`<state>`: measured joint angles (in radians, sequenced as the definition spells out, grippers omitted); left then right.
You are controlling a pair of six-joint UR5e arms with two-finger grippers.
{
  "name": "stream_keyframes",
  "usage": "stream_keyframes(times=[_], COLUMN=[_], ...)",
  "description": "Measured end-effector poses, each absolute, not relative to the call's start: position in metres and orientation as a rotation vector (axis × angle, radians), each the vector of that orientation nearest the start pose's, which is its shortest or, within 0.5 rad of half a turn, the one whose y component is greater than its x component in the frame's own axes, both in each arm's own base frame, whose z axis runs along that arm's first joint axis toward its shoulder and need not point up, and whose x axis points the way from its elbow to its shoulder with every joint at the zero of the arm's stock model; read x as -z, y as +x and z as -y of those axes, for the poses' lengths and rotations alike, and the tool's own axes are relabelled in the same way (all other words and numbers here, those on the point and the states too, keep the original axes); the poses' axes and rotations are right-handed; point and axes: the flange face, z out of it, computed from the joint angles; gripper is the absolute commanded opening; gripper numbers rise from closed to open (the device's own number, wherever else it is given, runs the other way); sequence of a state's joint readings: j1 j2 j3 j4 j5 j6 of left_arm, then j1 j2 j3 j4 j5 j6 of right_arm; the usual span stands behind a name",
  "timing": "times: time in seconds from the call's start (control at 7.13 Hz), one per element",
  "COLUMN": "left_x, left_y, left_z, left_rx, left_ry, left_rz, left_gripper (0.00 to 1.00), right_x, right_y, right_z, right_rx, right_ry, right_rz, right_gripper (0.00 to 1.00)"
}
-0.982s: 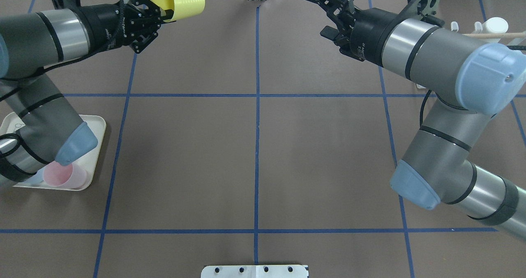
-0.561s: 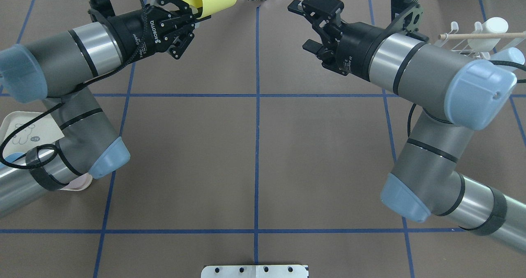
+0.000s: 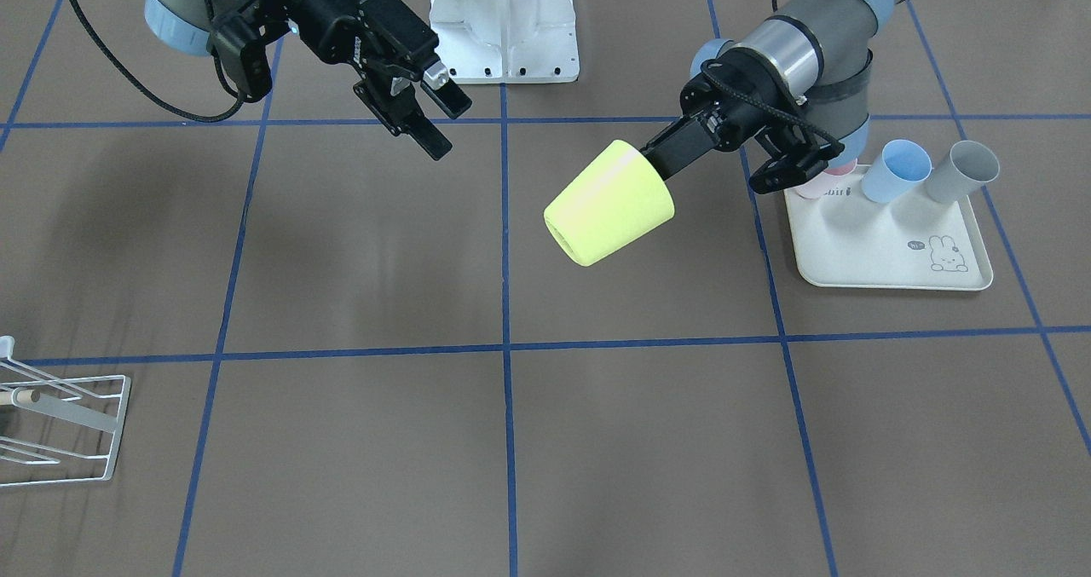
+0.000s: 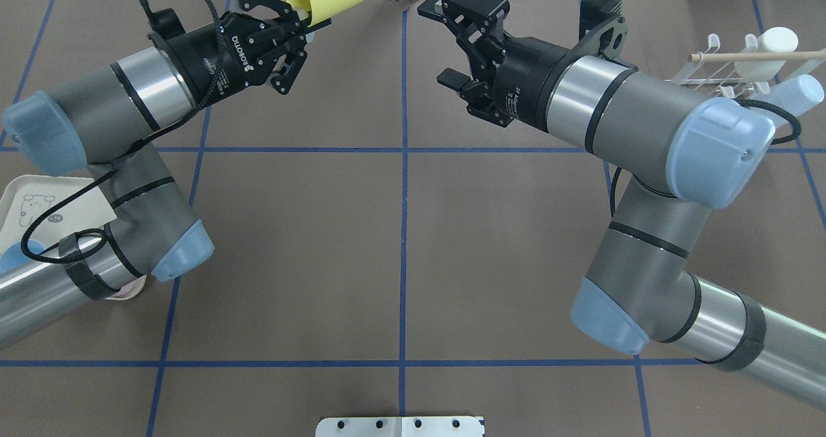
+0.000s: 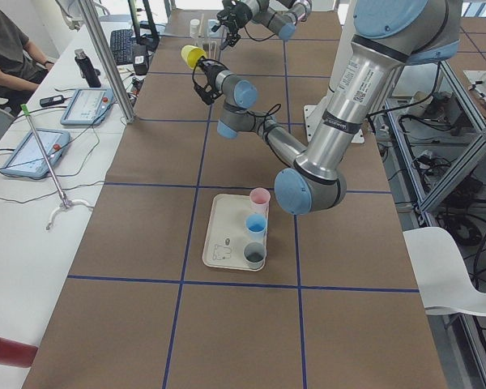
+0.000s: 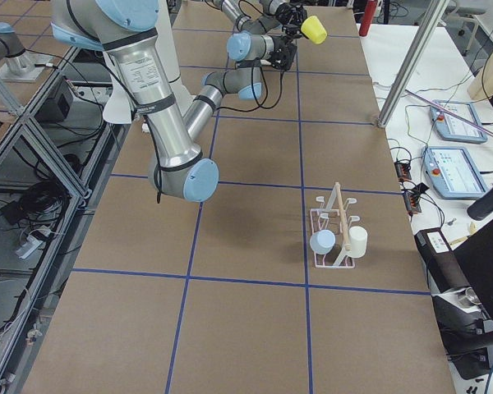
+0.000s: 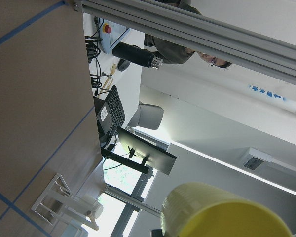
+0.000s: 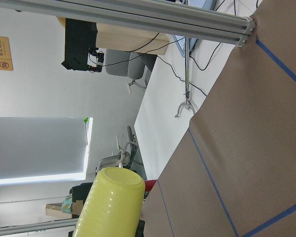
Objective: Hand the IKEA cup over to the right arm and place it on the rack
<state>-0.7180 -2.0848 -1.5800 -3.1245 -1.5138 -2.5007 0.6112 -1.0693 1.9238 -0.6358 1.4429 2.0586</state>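
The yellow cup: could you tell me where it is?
In the front-facing view the yellow cup is right of the centre line, held by the left gripper, facing the open right gripper.

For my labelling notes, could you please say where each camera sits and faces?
Overhead: behind the robot, facing forward and down; left arm, right arm, open right gripper.
Front-facing: across the table, facing the robot; both arms, left gripper holding yellow plastic cup.
Exterior left: table's left end, looking along it; left arm nearest, cream rabbit-print tray.
Exterior right: opposite end; right arm nearest, white wire rack.
Left wrist: past the cup, beyond the table's edge.
Right wrist: toward the cup.
Both wrist views share the cup, little robot.
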Motion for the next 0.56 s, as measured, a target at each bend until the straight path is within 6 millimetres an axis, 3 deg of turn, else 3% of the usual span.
stream_keyframes(times=[0.14,0.56], left_x=[-0.201,-0.175], left_y=[0.355,0.377], left_z=[0.489,0.476], left_rx=[1.023,0.985], left_ry=[-0.226,-0.29], left_rz=[-2.274,-2.312], left_gripper=[0.0,0.0], right_x=[-0.121,-0.118], right_y=[-0.358,-0.372], right_z=[0.429,0.438], right_rx=[-0.896,-0.901], right_ry=[0.201,0.194], right_rz=[1.874,1.867], right_gripper=[1.0,1.0])
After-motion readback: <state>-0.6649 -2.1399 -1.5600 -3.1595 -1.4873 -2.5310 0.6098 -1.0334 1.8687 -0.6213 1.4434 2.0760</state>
